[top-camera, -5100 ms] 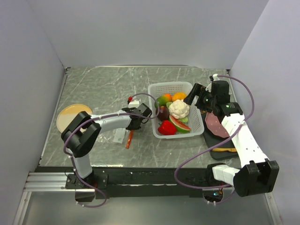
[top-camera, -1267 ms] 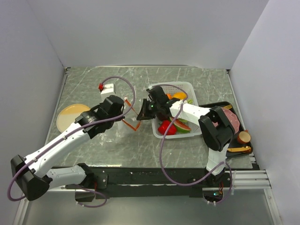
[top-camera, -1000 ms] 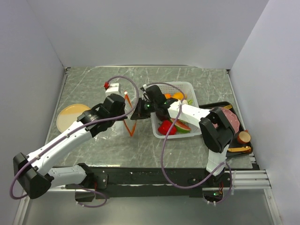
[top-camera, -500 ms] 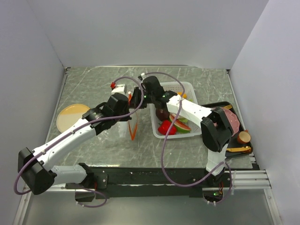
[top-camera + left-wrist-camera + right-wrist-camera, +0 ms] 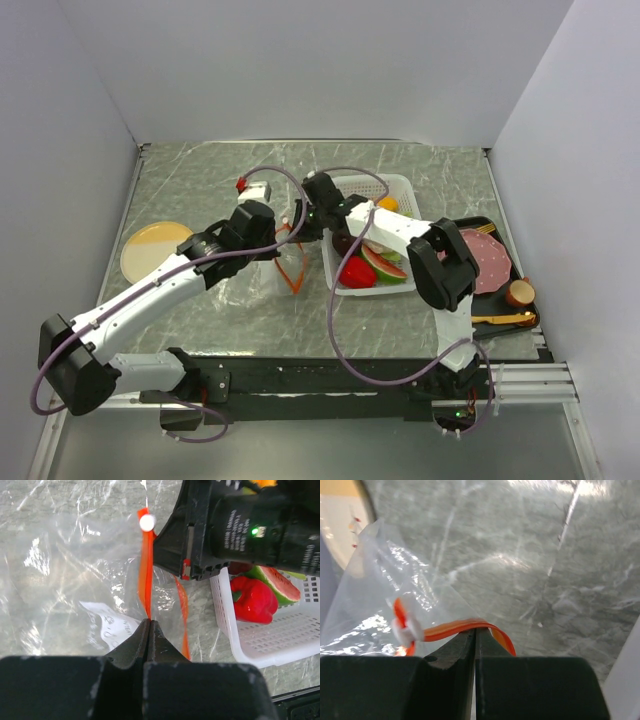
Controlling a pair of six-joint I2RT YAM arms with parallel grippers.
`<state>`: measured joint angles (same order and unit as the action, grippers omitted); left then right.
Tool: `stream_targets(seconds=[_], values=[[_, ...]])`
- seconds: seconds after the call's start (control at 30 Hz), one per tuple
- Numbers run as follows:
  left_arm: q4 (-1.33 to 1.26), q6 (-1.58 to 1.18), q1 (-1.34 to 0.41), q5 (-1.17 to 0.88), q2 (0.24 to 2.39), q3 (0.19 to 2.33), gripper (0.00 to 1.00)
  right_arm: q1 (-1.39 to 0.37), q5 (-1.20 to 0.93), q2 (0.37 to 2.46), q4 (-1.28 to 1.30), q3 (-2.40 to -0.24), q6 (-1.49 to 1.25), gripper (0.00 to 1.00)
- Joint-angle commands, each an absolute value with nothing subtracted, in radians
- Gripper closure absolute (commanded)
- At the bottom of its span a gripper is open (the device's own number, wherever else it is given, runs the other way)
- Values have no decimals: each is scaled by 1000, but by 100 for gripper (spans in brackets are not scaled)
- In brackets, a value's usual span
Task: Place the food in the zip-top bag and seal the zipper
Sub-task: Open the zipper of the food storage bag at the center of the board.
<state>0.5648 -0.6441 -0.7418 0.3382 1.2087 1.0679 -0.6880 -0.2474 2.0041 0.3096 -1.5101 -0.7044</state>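
The clear zip-top bag [image 5: 65, 575] hangs off the table just left of the basket, held up by both grippers. My left gripper [image 5: 148, 621] is shut on one orange-red strip of the zipper [image 5: 145, 575], below its white slider [image 5: 146, 522]. My right gripper [image 5: 475, 629] is shut on the other strip of the zipper [image 5: 455, 628], so the mouth stands slightly parted. In the top view the left gripper [image 5: 281, 244] and right gripper [image 5: 299, 222] meet over the zip-top bag [image 5: 285, 270]. The food lies in the basket: red pepper [image 5: 357, 272], watermelon slice [image 5: 385, 264], orange [image 5: 388, 203].
The white perforated basket [image 5: 405, 185] stands right of the bag, with my right arm reaching across it. A yellow plate [image 5: 155, 247] lies at the left. At the right, a black tray [image 5: 470, 222] carries a pink slab [image 5: 490, 262] and a brown round piece [image 5: 519, 293].
Five seconds ago the right gripper was beside the basket's right side; it has crossed to the bag and shut on the zipper. The left gripper has lifted the bag's mouth, and the strips have parted a little.
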Motion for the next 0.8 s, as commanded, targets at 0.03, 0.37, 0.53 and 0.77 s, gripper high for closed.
stream_targets(seconds=[0.03,0.37,0.53,0.77], values=[[532,-653,-741,342,1177,1065,99,-684,-296,2019,292,-1532,-669,91],[532,-676,-741,340,1227,1058,99,-683,-436,1795,83,-1375,-709,82],[537,-687,-741,345,1239,1060,99,-681,-345,1685,121,-1310,-667,81],[546,-684,-741,350,1249,1074,99,-670,-247,1585,123,-1192,-649,82]])
